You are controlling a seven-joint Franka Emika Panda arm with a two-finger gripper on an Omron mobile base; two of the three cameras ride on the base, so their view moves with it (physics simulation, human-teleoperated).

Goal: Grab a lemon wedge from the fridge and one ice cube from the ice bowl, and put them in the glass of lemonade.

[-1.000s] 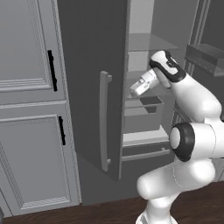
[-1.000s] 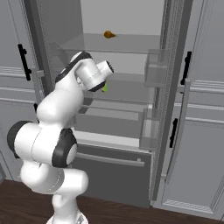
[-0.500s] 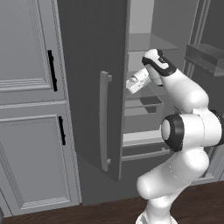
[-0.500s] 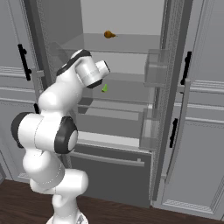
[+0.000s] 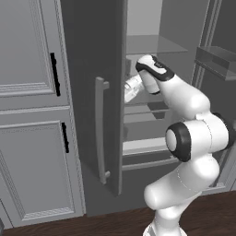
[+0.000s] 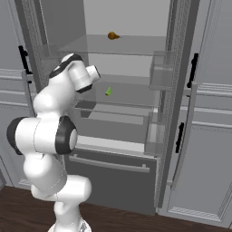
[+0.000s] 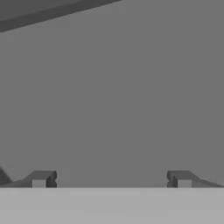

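The arm has swung toward the left side of the fridge (image 6: 131, 108) since a second ago, and the hand has turned away from the shelves. Before, the hand was in front of the lemon wedge (image 6: 108, 91) in the right base view. Now the wedge shows in the open.

The gripper (image 7: 111, 178) is wide open and holds nothing. In the hand view its two dark fingertips (image 7: 41, 178) stand far apart at the bottom, and in front of them is a flat grey wall with a darker strip at the top.

In the left base view the hand sits just behind the edge of the open left fridge door (image 5: 92, 92), next to its long light-grey handle (image 5: 100, 129).

The lemon wedge is tiny and yellow-green. It lies on the middle glass shelf (image 6: 131, 88) inside the fridge, to the right of the hand and apart from it. A small orange ball (image 6: 112, 36) lies on the shelf above. The right fridge door (image 6: 199, 113) stands open too, with clear bins (image 6: 161, 74) on its inner side. Light-grey cabinets (image 5: 27, 115) with black handles stand to the left of the fridge.
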